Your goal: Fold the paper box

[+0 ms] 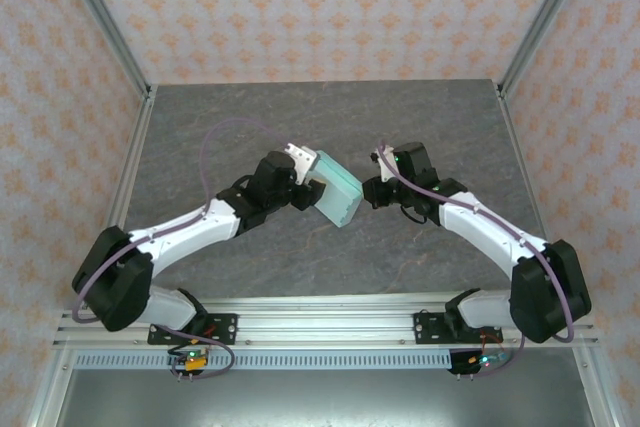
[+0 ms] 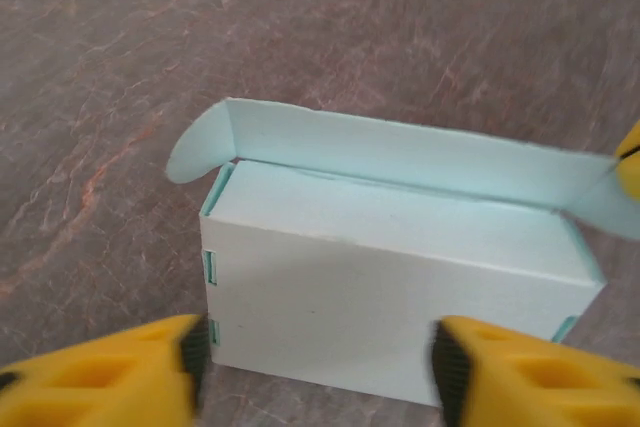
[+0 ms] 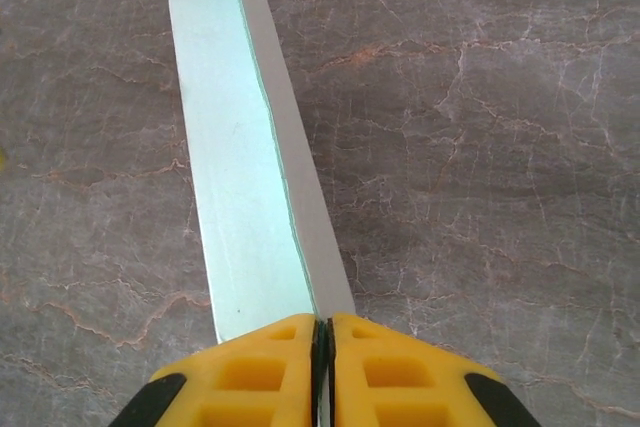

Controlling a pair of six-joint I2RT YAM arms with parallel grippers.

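Two jaws of the left gripper (image 2: 315,357) stand wide apart, holding nothing, before the paper box (image 1: 336,189): pale mint, assembled, in the middle of the table (image 1: 220,112), its long lid flap raised. The right gripper (image 3: 320,342) is pinched tight on that flap's edge.

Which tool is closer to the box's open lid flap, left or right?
Right. The right tool is shut on the end of the lid flap of the paper box. The left tool is open at the box's body, both fingers in front of its broad face.
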